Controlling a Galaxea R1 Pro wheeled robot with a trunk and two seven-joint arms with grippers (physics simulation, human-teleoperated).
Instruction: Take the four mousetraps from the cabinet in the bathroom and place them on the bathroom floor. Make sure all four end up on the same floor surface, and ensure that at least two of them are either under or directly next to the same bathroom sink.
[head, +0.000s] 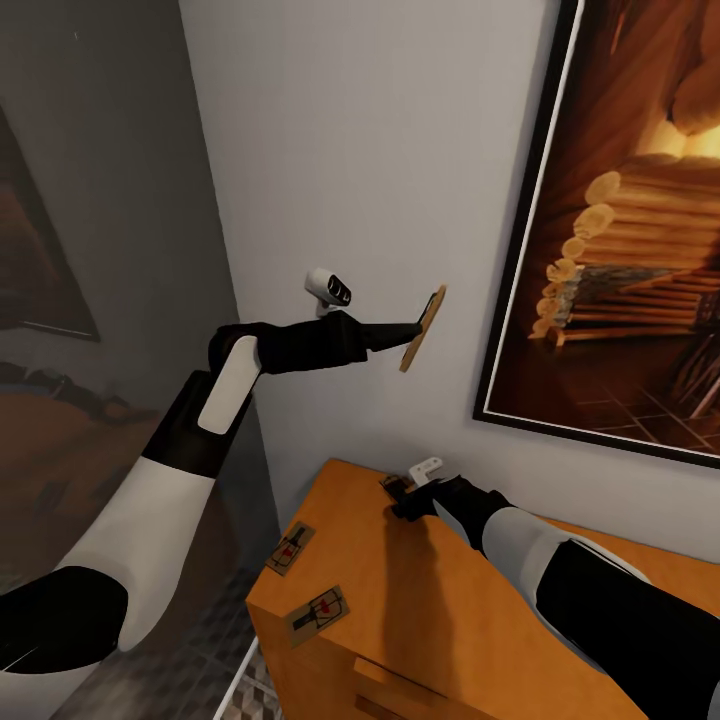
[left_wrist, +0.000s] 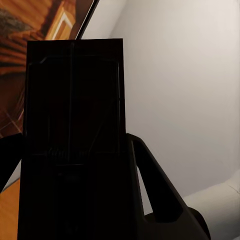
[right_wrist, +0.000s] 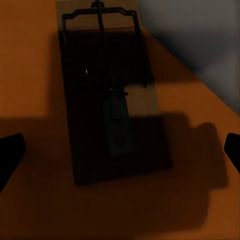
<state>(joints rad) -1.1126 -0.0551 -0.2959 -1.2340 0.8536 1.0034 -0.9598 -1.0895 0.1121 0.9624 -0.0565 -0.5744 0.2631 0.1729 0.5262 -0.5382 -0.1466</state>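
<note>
At the centre of the head frame, a mousetrap (head: 424, 328) is held raised against the white wall (head: 380, 150), clamped in the left claw (head: 412, 328). Lower, the right claw (head: 398, 492) is set apart over another mousetrap (right_wrist: 112, 95) lying on the orange-brown cabinet (head: 440, 620). Two more mousetraps (head: 290, 549) (head: 319, 614) are seen flat near the cabinet's left edge, with a framed picture (head: 620, 230) at upper right.
</note>
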